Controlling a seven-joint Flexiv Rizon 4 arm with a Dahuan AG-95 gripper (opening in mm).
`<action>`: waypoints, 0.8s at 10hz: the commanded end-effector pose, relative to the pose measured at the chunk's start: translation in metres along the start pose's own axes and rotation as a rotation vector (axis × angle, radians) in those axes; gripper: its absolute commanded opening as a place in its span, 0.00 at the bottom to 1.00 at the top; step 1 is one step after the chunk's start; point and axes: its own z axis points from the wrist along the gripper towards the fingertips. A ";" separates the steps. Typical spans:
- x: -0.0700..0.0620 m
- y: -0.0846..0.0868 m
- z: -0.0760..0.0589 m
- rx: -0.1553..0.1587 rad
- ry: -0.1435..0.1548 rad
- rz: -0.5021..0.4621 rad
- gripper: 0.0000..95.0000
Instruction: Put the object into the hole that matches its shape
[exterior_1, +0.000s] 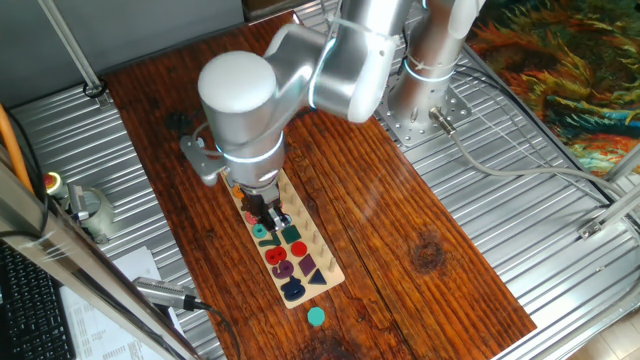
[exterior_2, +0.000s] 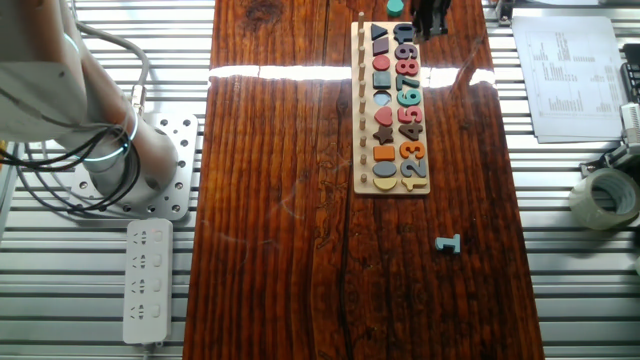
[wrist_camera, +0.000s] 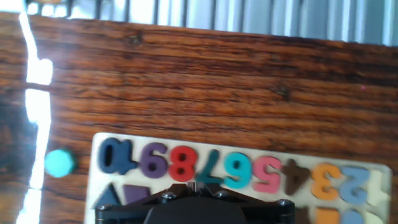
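1. one fixed view: the disc (exterior_1: 316, 317) lay loose on the counter (exterior_1: 430, 240), just off the near end of the board (exterior_1: 326, 268). it was not in any hole, so the task looked barely begun: reaching, grasping, carrying and placing all seemed left to do. the fingers (exterior_1: 270, 218) hung over the middle of the board, apart from the disc, with the purple and blue pieces between them. they held nothing that i could see; how wide they stood i could not tell.

2. the other fixed view: the disc (exterior_2: 396, 7) sat at the top edge of the picture, just beyond the board's (exterior_2: 358, 100) far end and partly cut off. the fingers (exterior_2: 430, 20) showed as a dark shape near it, to one side, over the numbers' end, not touching it. their gap was not clear here either. a grey-blue piece (exterior_2: 449, 244) lay alone on the counter (exterior_2: 280, 200), well apart from the board. the round hole i could not pick out with certainty.

3. hand view: the disc (wrist_camera: 60, 163) lay on the counter (wrist_camera: 205, 81) beside the board's (wrist_camera: 94, 144) short end, off to the left of the hand. the fingertips themselves were hidden below the dark housing, so their state stayed unknown.
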 end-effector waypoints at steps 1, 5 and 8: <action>-0.008 0.033 0.004 0.002 0.002 0.079 0.40; -0.015 0.085 0.015 0.006 -0.012 0.170 0.40; -0.015 0.085 0.015 0.006 -0.020 0.122 0.20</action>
